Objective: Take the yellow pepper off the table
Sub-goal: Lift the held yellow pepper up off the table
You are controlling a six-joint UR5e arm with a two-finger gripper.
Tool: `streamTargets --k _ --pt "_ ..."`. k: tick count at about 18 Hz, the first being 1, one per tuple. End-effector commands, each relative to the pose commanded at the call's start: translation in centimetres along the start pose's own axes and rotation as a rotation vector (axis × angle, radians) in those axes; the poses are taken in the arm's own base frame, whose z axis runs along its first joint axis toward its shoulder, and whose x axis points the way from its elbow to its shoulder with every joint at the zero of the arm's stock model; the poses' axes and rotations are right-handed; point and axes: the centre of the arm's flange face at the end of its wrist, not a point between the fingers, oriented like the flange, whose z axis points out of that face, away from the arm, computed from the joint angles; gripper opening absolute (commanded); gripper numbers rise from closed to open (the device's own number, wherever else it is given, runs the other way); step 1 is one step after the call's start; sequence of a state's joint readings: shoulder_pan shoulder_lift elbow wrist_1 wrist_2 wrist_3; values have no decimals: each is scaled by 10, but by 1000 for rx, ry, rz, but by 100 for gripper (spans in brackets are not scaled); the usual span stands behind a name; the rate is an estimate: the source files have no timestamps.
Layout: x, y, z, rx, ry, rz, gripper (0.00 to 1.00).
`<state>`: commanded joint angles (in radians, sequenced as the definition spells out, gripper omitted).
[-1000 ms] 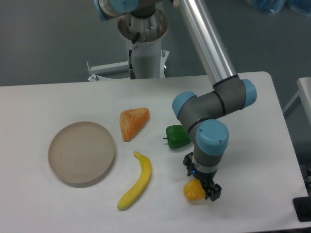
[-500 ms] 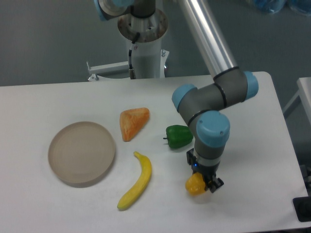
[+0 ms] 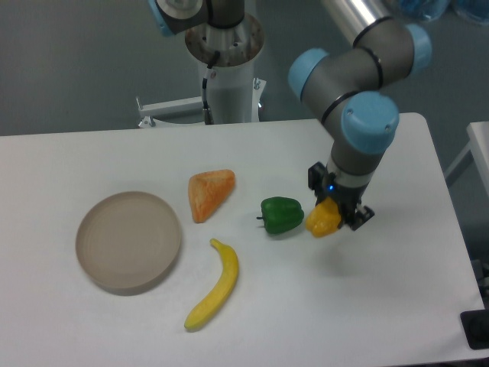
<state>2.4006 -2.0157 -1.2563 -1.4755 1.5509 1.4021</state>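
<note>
The yellow pepper is small, lumpy and yellow-orange. It hangs in my gripper, lifted clear above the white table. The dark fingers are shut on its top, which hides the stem. The pepper is held just right of the green pepper, at the right middle of the view.
A green pepper lies on the table left of the held pepper. An orange wedge-shaped piece lies further left. A yellow banana lies near the front. A round beige plate sits at the left. The arm's base stands behind the table.
My gripper has risen and moved back with the yellow pepper in it. The pepper has left the table's front right and now hangs beside the green pepper.
</note>
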Motion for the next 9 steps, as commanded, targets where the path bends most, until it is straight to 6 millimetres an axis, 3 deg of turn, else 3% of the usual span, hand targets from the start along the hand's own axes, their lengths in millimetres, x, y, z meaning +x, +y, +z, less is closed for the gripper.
streamTargets --k 5,9 --pt "-2 14 -6 -5 -1 1 31" --pt "-7 26 -12 -5 -13 123 31"
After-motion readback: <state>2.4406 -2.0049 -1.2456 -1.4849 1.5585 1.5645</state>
